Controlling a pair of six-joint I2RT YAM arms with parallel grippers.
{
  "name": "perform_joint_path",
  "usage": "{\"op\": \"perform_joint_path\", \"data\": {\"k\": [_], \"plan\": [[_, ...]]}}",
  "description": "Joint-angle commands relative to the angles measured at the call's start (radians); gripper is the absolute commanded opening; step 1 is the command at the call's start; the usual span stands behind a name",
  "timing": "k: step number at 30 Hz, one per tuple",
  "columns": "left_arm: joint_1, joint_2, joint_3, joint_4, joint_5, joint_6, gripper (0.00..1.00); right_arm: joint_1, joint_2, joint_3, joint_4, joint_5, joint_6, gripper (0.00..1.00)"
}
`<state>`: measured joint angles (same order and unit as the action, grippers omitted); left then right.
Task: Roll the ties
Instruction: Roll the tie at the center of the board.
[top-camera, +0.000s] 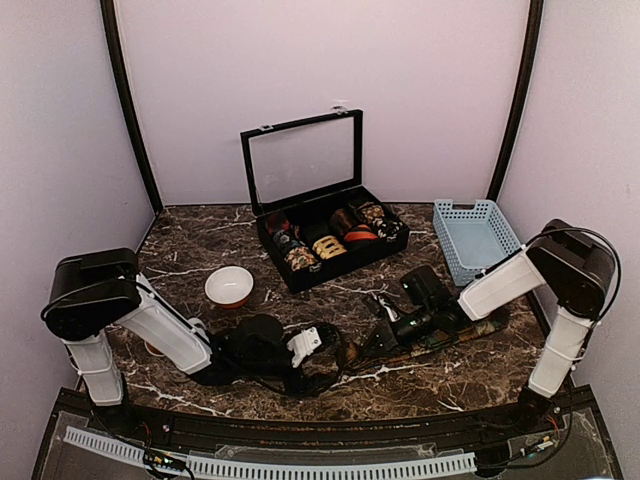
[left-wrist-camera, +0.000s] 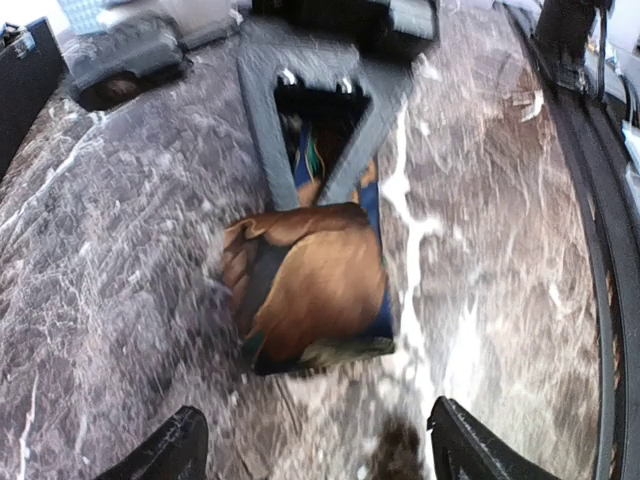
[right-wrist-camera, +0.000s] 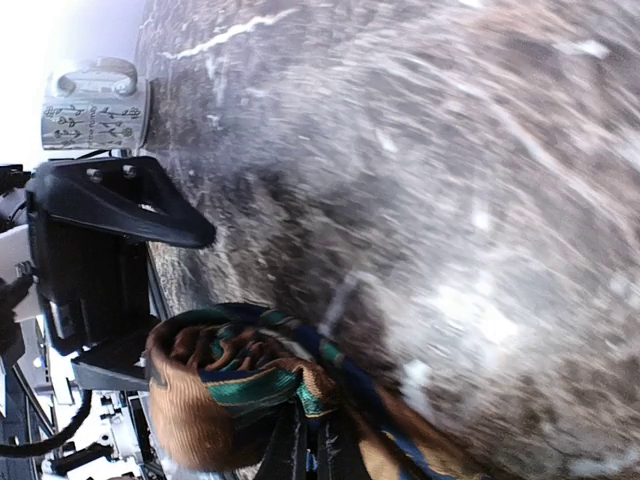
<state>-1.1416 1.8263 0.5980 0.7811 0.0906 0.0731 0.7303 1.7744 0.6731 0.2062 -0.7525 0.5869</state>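
A tie (left-wrist-camera: 312, 290) of brown, green and blue fabric lies on the marble table (left-wrist-camera: 120, 250). Its loosely rolled end (right-wrist-camera: 215, 385) is pinched in my right gripper (right-wrist-camera: 315, 452), which is shut on the tie. The rest of the tie (top-camera: 478, 328) trails to the right under the right arm. My left gripper (left-wrist-camera: 315, 455) hovers just short of the rolled end, open, with nothing between its fingers (left-wrist-camera: 165, 452). In the top view the two grippers meet near the table's front centre, left gripper (top-camera: 328, 352) facing right gripper (top-camera: 382, 336).
A black box (top-camera: 268, 240) with a raised glass lid holds several rolled ties at the back centre. A blue basket (top-camera: 480, 235) stands at the back right. A white bowl (top-camera: 229, 286) sits left of centre, close to the left arm.
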Motion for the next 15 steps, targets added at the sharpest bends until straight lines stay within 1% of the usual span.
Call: {"op": "perform_joint_path", "data": {"k": [1,5,7,10,13,15], "plan": [[-0.001,0.071,-0.018,0.275,0.007,-0.082,0.80,-0.018,0.032,-0.068,-0.031,0.064,-0.038,0.00],[-0.015,0.169,0.025,0.405,-0.010,-0.125,0.80,-0.020,0.028,-0.109,0.014,0.085,-0.015,0.00],[-0.019,0.227,0.063,0.445,-0.007,-0.155,0.80,-0.020,0.029,-0.125,0.048,0.089,0.010,0.00],[-0.026,0.283,0.116,0.467,-0.004,-0.173,0.80,-0.020,0.030,-0.135,0.094,0.089,0.046,0.00],[-0.032,0.320,0.152,0.453,-0.013,-0.189,0.80,-0.019,0.028,-0.132,0.113,0.093,0.068,0.00],[-0.032,0.338,0.161,0.427,-0.034,-0.196,0.76,-0.017,0.024,-0.130,0.123,0.088,0.079,0.00]]}}
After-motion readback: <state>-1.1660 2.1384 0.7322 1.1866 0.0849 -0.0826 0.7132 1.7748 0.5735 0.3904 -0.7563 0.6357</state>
